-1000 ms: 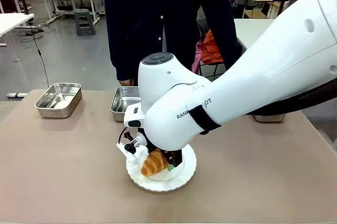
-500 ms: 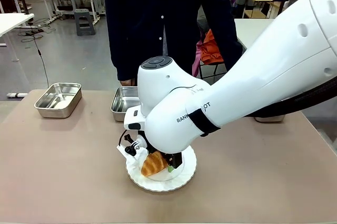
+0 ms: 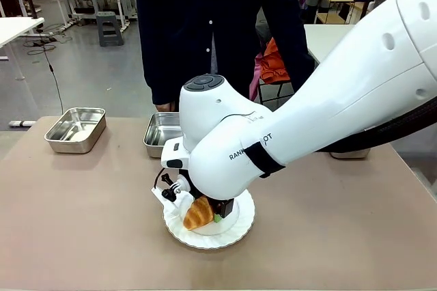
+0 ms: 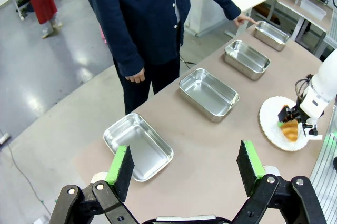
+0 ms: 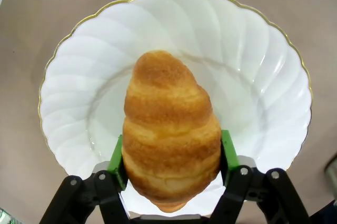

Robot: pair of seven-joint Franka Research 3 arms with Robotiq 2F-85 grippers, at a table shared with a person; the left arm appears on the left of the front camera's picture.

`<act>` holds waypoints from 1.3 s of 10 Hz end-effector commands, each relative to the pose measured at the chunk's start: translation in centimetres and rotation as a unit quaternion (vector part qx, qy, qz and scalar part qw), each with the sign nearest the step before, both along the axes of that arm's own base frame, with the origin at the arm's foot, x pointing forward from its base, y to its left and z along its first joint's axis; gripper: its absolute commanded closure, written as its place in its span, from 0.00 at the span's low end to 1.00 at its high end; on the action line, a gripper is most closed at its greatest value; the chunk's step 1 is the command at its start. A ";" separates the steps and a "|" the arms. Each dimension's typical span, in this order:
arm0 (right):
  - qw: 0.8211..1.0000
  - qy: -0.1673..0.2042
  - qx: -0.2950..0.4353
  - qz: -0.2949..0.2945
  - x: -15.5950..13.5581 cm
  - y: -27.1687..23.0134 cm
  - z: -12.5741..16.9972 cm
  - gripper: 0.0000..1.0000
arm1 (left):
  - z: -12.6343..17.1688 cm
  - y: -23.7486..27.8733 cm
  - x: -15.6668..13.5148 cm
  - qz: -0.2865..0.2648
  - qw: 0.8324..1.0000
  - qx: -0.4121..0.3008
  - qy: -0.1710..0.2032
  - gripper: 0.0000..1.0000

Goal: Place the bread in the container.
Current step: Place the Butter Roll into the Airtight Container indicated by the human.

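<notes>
**Surface**: tan, bearing every item below.

**Right arm**: reaching down over the plate.

**Person**: standing beyond the plate at the far edge. One hand is stretching out beside the end tray.

**Trays**: four alike, steel, all lying empty in a row behind the plate and well apart from it.

**Plate:** white, fluted, gilt-rimmed, sitting on the robot's side of that row.

**Bread**: golden, ridged, lying over the plate's middle. It is resting on the plate.

**Right pincer**: pinching the bread, with green pads pressing both flanks around its middle.

**Left pincer**: hanging high, well off to the plate's side, jaws spread and holding nothing.

**Hazards, as judged:**
- The pads are gripping the middle only, so the bread may swing or slip out on the lift.
- Too hard a squeeze risks crushing the flaky crust.
- The plate may drag along if the crust is sticking to it.
- Four like trays are inviting a drop into the wrong one.
</notes>
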State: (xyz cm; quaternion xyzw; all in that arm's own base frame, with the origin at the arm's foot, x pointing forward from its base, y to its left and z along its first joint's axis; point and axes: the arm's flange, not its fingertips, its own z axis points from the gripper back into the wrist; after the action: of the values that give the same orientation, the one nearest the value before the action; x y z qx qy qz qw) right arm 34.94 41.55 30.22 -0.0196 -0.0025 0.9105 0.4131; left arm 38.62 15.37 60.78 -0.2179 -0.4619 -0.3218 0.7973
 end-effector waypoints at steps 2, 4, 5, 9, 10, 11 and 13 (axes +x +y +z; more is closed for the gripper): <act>1.000 0.000 0.000 0.000 0.0 0.0 0.0 0.60 | 0.0 0.1 -0.1 -0.004 1.000 -0.004 -0.003 0.00; 1.000 0.000 0.000 0.000 0.0 0.0 0.0 0.60 | 0.0 0.1 -0.1 -0.004 1.000 -0.004 -0.003 0.00; 1.000 0.001 0.001 -0.002 0.2 0.2 0.3 0.40 | 0.0 0.1 -0.1 -0.004 1.000 -0.004 -0.003 0.00; 0.977 -0.081 -0.038 -0.195 2.1 -4.3 13.8 0.49 | 0.0 0.1 -0.1 -0.004 1.000 -0.004 -0.003 0.00; 0.956 -0.096 -0.036 -0.276 3.5 -7.6 18.2 0.49 | 0.0 0.1 -0.1 -0.004 1.000 -0.004 -0.003 0.00; 0.931 -0.108 -0.025 -0.347 5.4 -10.5 20.9 0.49 | 0.0 0.1 -0.1 -0.004 1.000 -0.004 -0.003 0.00; 0.843 -0.085 -0.013 -0.530 9.6 -17.5 23.1 0.49 | 0.0 0.1 -0.1 -0.004 1.000 -0.004 -0.003 0.00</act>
State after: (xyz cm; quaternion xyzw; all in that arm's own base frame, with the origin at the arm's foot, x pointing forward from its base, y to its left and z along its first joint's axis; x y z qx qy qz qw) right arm 42.57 24.29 55.07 -0.1161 -0.0249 0.6371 0.7616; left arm 38.59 15.43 60.78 -0.2177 -0.4622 -0.3212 0.7974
